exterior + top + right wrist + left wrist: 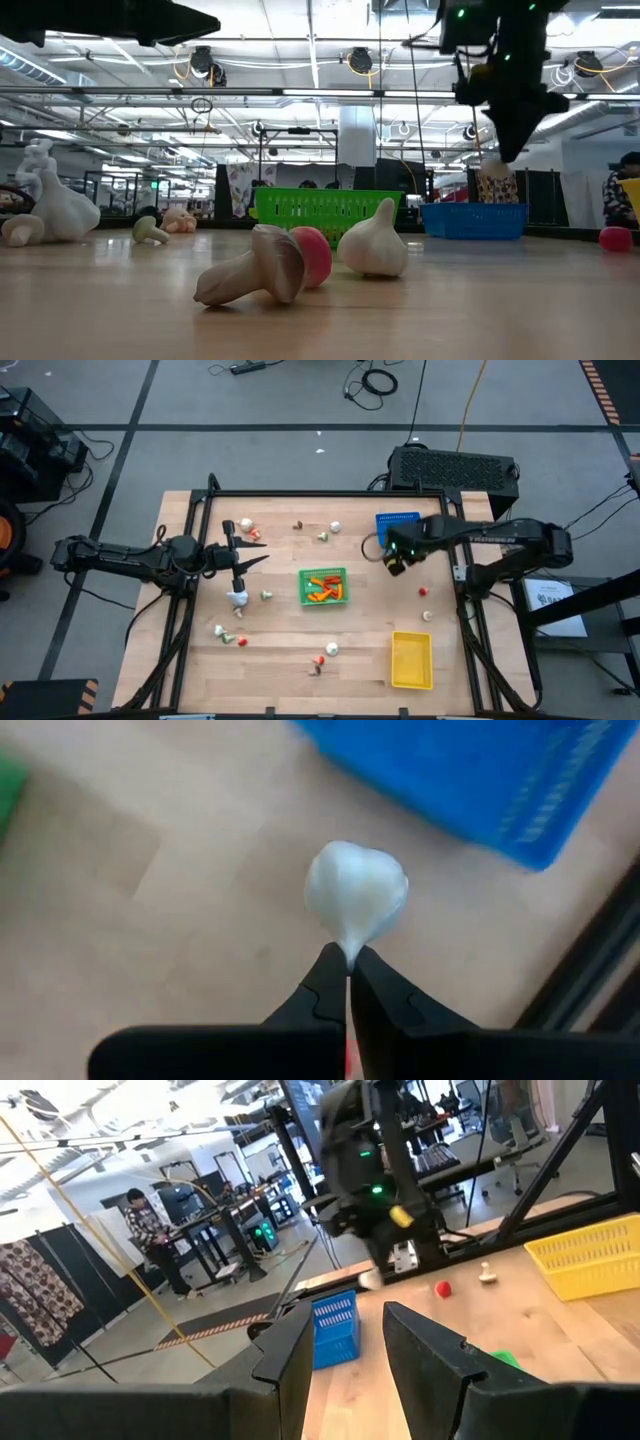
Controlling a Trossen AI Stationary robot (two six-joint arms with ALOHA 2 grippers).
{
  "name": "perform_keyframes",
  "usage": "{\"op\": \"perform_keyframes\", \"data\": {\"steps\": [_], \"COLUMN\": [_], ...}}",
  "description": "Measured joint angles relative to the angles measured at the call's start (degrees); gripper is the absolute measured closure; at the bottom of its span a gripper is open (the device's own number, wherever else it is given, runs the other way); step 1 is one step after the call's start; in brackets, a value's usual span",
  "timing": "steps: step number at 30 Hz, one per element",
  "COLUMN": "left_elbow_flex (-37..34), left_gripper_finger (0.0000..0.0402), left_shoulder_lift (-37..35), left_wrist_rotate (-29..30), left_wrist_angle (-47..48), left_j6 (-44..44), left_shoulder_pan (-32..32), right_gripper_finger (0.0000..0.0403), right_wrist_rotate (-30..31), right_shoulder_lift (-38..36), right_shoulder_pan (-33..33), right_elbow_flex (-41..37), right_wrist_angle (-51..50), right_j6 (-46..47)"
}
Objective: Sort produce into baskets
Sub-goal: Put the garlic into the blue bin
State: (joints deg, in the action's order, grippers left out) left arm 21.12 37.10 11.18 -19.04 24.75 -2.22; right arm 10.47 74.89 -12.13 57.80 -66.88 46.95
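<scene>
Nearest the low camera, a tan mushroom piece [250,278] is lying on its side on the wooden counter [480,310], touching a red piece [316,255], with a white garlic bulb [373,243] just beside them; these are loose produce waiting to be sorted.

Farther back, the green basket [323,587] is sitting mid-counter and already holding orange and red pieces, which suggests colour or kind is deciding each bin.

On the left side, the left gripper [240,564] is hovering over scattered white and green pieces, its fingers [285,1355] standing partly apart and gripping nothing; it appears to be waiting its turn.

Across the counter, the right gripper [397,563] is pinching a small white garlic piece [356,895] by its pointed tip, fingers [325,988] closed tight on it, carrying it above the wood just short of the blue basket [500,775]. Holding it by the tip is probably keeping the bulb hanging clear for a clean drop.

The yellow basket [411,659] is resting near the front right corner, seemingly empty, while small red and pale pieces are lying between it and the blue one.
</scene>
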Motion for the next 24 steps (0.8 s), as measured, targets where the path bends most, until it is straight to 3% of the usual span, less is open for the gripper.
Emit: {"op": "perform_keyframes", "data": {"steps": [10,18,24], "left_elbow_flex": [0.00,0.00,0.00], "left_gripper_finger": [0.0270,0.0270,0.0270], "left_shoulder_lift": [0.00,0.00,0.00], "left_wrist_rotate": [0.47,0.95,1.18], "left_wrist_angle": [0.23,1.60,3.40], "left_j6": [0.04,0.07,-0.11], "left_shoulder_pan": [0.01,0.02,0.02], "right_gripper_finger": [0.0403,0.0402,0.0390], "right_wrist_rotate": [0.09,0.38,4.51], "right_shoulder_lift": [0.20,0.20,0.27], "right_shoulder_pan": [-13.76,-16.69,-18.46], "right_elbow_flex": [0.00,-0.02,-0.05], "right_wrist_angle": [2.67,4.87,9.54], "right_j6": [-12.26,-16.21,-18.15]}}
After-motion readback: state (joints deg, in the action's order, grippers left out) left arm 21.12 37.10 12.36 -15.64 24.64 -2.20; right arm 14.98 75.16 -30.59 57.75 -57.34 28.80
